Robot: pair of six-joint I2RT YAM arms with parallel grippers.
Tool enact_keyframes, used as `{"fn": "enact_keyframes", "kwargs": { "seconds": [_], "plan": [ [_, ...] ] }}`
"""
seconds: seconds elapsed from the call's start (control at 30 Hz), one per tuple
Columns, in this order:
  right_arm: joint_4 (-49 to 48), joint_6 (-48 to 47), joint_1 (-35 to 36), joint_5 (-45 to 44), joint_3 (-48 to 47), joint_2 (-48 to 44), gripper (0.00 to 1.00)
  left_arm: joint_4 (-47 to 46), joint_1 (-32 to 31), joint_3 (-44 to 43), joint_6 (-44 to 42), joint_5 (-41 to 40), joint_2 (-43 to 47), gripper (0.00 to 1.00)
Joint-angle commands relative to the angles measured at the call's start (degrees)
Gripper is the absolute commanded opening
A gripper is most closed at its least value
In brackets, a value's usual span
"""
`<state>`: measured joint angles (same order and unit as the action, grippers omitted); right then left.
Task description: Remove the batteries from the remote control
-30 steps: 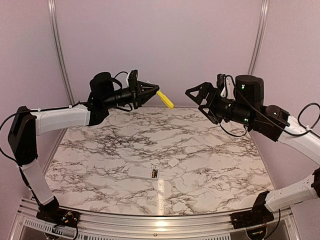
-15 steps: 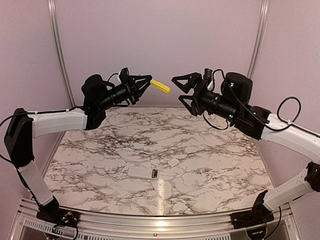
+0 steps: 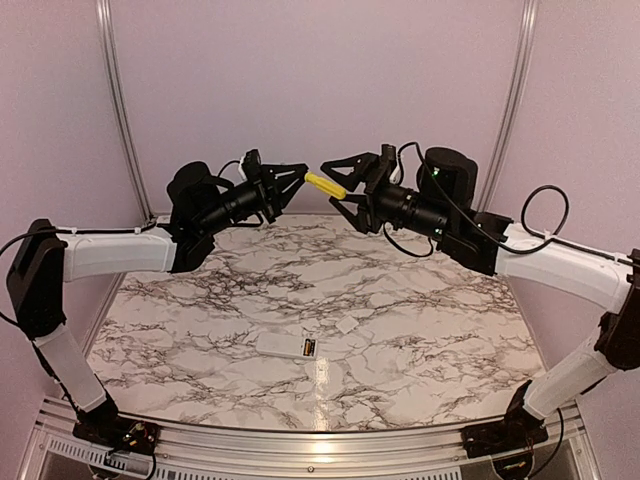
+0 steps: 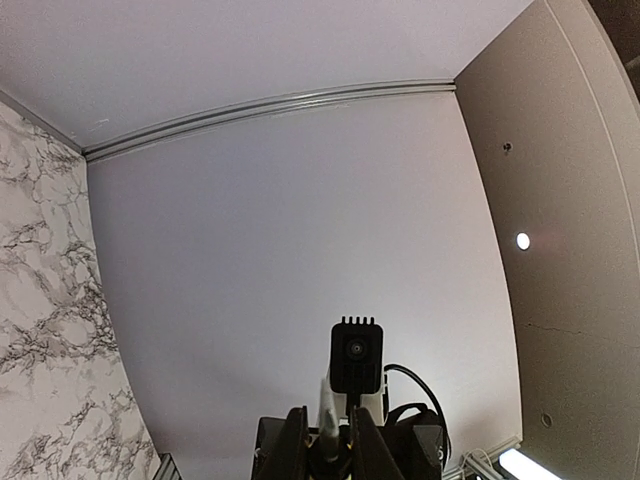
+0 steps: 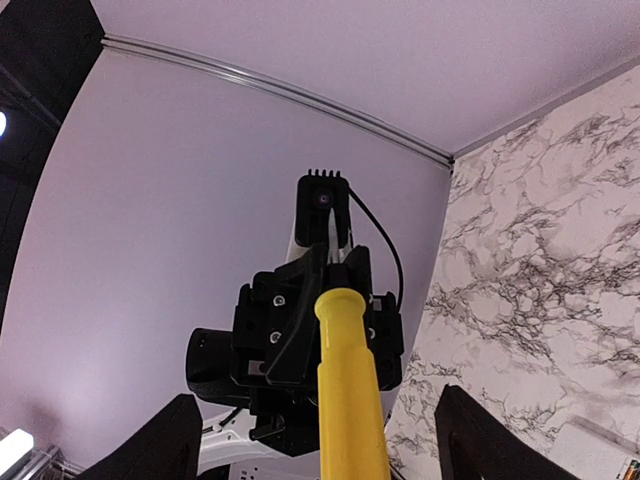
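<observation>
The white remote control (image 3: pixel 283 346) lies flat at the table's near centre. Its dark battery recess (image 3: pixel 308 348) sits at its right end, and the batteries show only as a small coppery-dark patch there. High above the table's far edge, my left gripper (image 3: pixel 301 172) is shut on the thin metal shaft (image 4: pixel 327 412) of a screwdriver. The screwdriver's yellow handle (image 3: pixel 326 185) points at the right arm. My right gripper (image 3: pixel 332 184) is open, with its fingers (image 5: pixel 172 440) standing either side of the yellow handle (image 5: pixel 350 400) and a gap on both sides.
A small white cover piece (image 3: pixel 347 325) lies on the marble tabletop (image 3: pixel 420 300) just right of the remote. Pink walls with metal corner rails (image 3: pixel 118 100) close in the back and sides. Both arms hang in the air over the table's far edge.
The right arm has swung left towards the left gripper, so its jaws now straddle the yellow handle, and they have narrowed a little. The left gripper has shifted slightly and still holds the screwdriver.
</observation>
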<state>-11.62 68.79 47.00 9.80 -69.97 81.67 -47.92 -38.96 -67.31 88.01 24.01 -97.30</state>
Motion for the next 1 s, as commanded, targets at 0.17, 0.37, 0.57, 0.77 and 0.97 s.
{"fn": "enact_keyframes", "kwargs": {
  "seconds": [0.17,0.37,0.57,0.77,0.97],
  "plan": [
    [-3.17,1.6,-0.3,2.33,-4.88,3.1,0.68,-2.32,-1.11,1.35,-0.66,-3.16,2.05,0.0],
    [-3.02,1.61,-0.33,2.33,-5.77,3.75,0.57,-1.74,-1.21,2.19,-1.35,-4.35,2.63,0.0],
    [-2.86,1.78,-0.33,2.85,-5.87,4.2,0.51,-0.85,-1.21,2.01,-2.21,-4.67,2.37,0.0],
    [-2.15,1.61,-0.42,2.5,-5.94,4.02,0.42,0.57,-1.21,1.8,-3.02,-4.94,2.46,0.0],
    [-1.44,1.54,-0.46,2.51,-6.15,4.29,0.29,2.11,-1.24,1.92,-4.18,-4.9,2.82,0.0]
  ]
}}
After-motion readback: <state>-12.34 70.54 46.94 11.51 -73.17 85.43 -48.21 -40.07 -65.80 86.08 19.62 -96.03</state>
